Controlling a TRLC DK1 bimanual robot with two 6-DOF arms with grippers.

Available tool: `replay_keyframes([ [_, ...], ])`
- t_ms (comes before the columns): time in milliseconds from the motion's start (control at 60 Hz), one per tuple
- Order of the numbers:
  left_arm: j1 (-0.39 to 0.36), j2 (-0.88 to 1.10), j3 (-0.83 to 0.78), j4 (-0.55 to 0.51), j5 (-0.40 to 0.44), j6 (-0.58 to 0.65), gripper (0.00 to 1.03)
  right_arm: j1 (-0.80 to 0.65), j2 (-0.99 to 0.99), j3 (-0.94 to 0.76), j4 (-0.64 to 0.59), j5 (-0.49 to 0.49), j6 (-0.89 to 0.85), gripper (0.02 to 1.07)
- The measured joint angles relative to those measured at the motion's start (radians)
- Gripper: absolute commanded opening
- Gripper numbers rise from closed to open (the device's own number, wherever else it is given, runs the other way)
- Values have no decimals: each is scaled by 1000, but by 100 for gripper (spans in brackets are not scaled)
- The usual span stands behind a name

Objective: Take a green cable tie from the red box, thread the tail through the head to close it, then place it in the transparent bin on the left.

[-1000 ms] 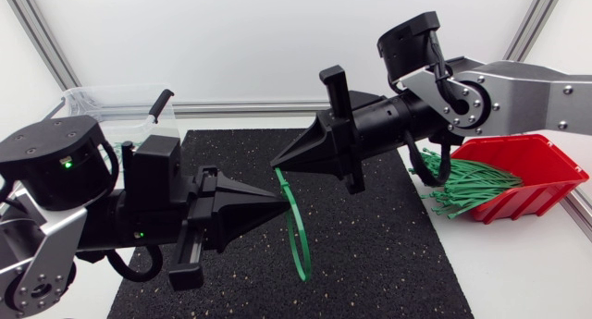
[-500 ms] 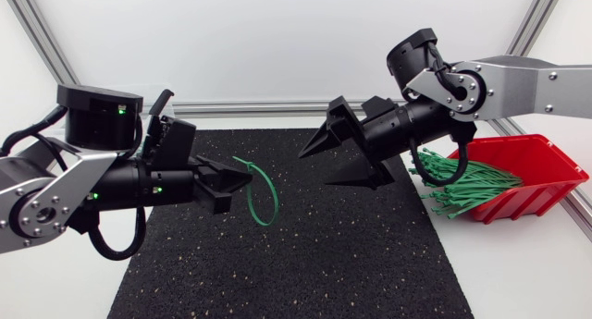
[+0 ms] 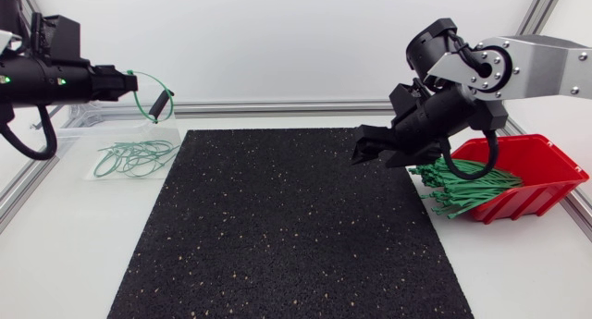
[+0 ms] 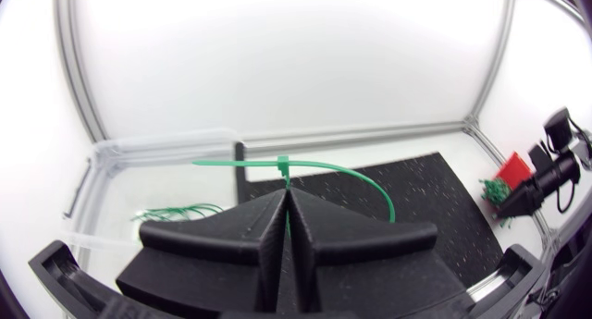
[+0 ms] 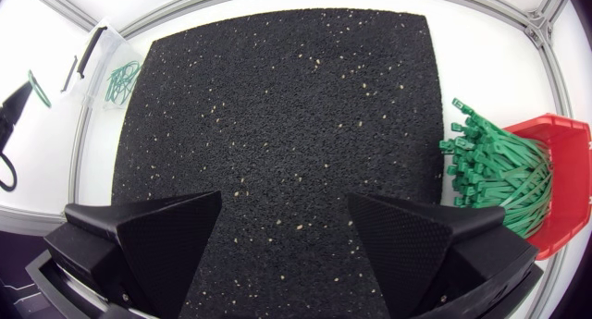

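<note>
My left gripper is shut on a closed, looped green cable tie, which it holds in the air above the transparent bin at the far left. From the left wrist, the loop curves out ahead of the pinched fingertips, with its head just above them. My right gripper is open and holds nothing, hovering over the mat's right edge beside the red box. In the right wrist view its fingers stand wide apart above the mat.
Several closed green ties lie in the bin. A heap of loose green ties spills from the red box's open front toward the black mat. An aluminium frame rail runs along the table's back.
My left arm has swung from the mat's middle to the far left, carrying the looped tie over the bin. My right gripper has opened, let go of the tie and drawn back toward the red box.
</note>
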Motion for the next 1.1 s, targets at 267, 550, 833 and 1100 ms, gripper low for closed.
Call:
replay_keyframes([
  [267, 225, 262, 397, -76, -39, -13, 5, -10, -122, -42, 0, 71, -46, 103],
  [550, 252, 549, 625, -351, -95, -3, 31, -4, -182, -105, -11, 82, -52, 103],
  [833, 230, 746, 730, -585, -149, 4, 95, 16, -257, -143, -47, 97, -54, 103],
  [1100, 207, 576, 610, -472, -149, 3, 99, -61, -309, -174, -11, 101, -122, 103],
])
